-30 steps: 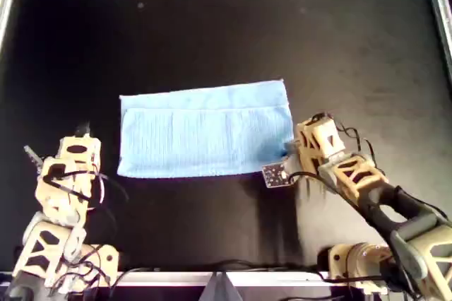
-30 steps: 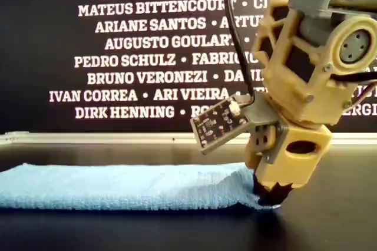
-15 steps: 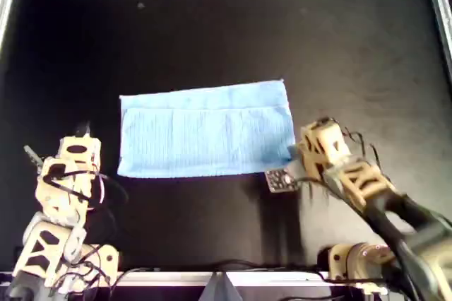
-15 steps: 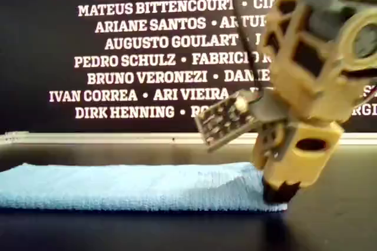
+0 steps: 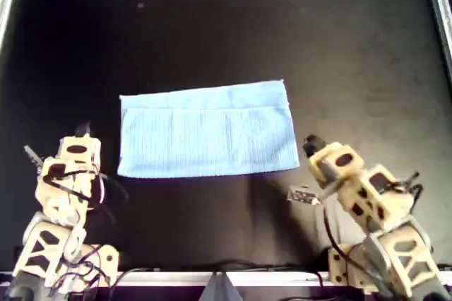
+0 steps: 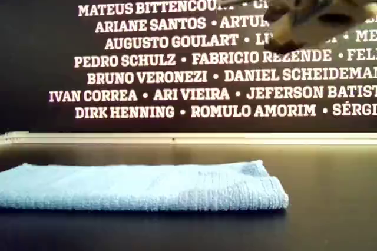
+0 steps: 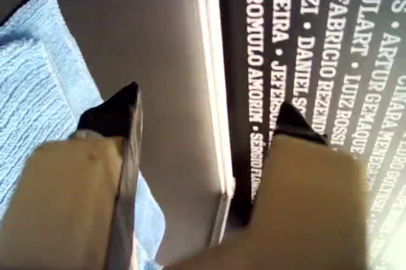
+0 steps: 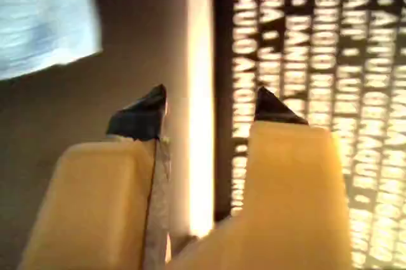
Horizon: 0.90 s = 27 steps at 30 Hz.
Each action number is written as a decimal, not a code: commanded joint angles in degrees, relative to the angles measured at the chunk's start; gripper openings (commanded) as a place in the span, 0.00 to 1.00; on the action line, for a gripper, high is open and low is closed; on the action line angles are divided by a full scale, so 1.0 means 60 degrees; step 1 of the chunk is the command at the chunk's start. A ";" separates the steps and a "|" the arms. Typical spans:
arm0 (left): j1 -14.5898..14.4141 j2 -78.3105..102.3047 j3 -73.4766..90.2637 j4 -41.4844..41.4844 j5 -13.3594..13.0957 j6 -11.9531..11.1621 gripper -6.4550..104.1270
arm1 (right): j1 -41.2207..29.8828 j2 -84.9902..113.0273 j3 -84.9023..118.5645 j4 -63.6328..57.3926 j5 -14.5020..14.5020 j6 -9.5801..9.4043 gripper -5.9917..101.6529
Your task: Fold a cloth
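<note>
On the black counter point(image 5: 212, 25), near its middle in the overhead view, the cloth point(image 5: 208, 130) lies flat as a folded light blue rectangle, its long sides running across the view. A narrower strip of the lower layer shows along its far edge. In the exterior view the cloth point(image 6: 141, 186) sits low on the counter, its folded end rounded toward the exterior view's right, with a wall of white printed names point(image 6: 194, 56) behind it.

The left claw point(image 7: 203, 115) has its dark-tipped fingers spread apart with nothing between them; a corner of the cloth point(image 7: 38, 73) shows just beyond one tip. The right claw point(image 8: 209, 108) is also parted and empty, with a blurred edge of the cloth point(image 8: 44, 16) off to one side.

In the overhead view one tan arm point(image 5: 67, 174) rests at the lower left, well clear of the cloth, and another tan arm point(image 5: 360, 195) sits at the lower right, near the cloth's corner but not touching it.
</note>
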 commanded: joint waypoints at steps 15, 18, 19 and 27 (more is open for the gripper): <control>0.0117 0.0220 -0.0454 -0.0044 -0.0029 0.0059 0.72 | -0.0073 -0.5039 -0.2329 -0.0234 0.0088 -0.0146 0.57; 0.0176 0.0220 -0.0454 -0.0044 -0.0088 0.0059 0.72 | 0.0000 -0.5083 -0.2388 -0.0234 -0.0073 -0.0293 0.58; 0.0176 0.0220 -0.0454 -0.0044 -0.0088 0.0073 0.72 | 0.0059 -0.5098 -0.2300 -0.0234 -0.0088 -0.0293 0.59; 0.0088 0.0220 -0.0454 -0.0044 0.0059 0.0073 0.72 | 0.0059 -0.7383 -0.2710 -0.0059 -0.0073 -0.0308 0.87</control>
